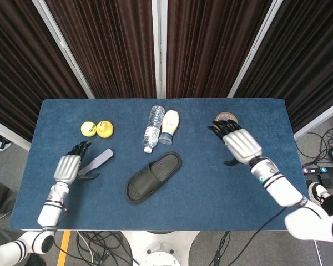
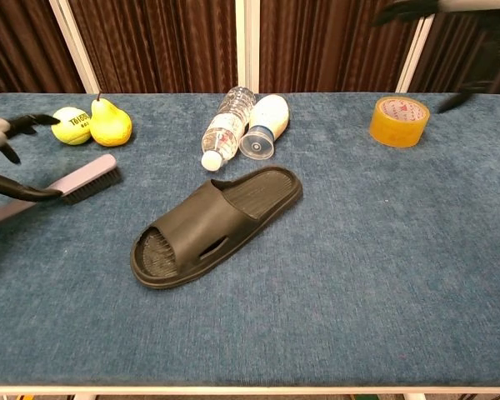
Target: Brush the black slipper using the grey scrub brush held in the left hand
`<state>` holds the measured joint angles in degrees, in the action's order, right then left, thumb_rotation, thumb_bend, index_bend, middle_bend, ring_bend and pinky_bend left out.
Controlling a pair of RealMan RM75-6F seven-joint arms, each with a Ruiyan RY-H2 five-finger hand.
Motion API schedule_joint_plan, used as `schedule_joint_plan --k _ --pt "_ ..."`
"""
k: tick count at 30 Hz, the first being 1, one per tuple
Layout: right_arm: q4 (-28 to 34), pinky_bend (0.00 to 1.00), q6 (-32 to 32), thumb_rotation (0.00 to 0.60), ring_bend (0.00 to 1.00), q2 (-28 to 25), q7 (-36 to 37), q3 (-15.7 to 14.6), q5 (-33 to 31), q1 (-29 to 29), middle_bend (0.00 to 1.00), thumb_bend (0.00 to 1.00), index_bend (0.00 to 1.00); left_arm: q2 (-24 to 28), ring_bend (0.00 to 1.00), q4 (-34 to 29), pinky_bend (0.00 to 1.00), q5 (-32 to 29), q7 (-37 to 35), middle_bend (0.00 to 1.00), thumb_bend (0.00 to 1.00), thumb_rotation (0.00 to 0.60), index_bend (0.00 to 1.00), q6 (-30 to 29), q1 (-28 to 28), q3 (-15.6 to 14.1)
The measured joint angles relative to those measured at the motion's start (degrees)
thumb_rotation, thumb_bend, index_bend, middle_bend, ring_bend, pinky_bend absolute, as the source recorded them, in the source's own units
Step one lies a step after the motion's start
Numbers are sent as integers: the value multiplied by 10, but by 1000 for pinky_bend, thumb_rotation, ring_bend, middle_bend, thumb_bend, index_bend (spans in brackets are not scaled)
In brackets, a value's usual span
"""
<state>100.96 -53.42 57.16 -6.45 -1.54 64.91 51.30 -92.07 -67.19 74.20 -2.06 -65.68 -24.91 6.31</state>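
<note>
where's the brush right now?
The brush lies at the table's left side in the head view, beside the left robot hand, whose fingers are spread. It sits below the tennis ball and left of the slipper.
</note>
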Motion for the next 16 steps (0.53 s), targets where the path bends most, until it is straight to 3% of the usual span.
schedule_joint_plan --k 6,10,16 --pt "12 0 -112 600 0 -33 44 -36 50 -123 0 85 0 98 121 -83 304 5 -24 169 90 599 178 -93 67 -2" --pt "-6 0 -211 600 0 -29 67 -55 77 -221 0 124 0 156 121 -123 287 -2 -19 172 91 600 182 -126 113 -12" --pt "-52 0 -344 600 0 3 99 -70 123 -341 0 124 0 190 121 -186 269 0 23 172 90 600 182 -203 183 -38"
